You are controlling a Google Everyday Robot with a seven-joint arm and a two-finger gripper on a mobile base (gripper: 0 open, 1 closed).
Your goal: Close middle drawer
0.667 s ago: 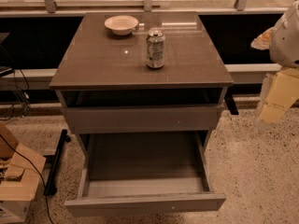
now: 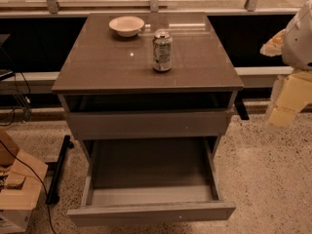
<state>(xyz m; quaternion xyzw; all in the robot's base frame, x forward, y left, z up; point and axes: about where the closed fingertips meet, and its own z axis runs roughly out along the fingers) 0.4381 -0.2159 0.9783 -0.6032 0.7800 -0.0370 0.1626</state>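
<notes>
End effector beside flat drawer.

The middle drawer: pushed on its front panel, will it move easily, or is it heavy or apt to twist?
The middle drawer probably slides lightly: nothing shows in its tray. Its front is wide and handle-less, so an off-centre push may skew it. The gripper hangs at the right, apart from it; a hard shove could shake the can on top.
</notes>
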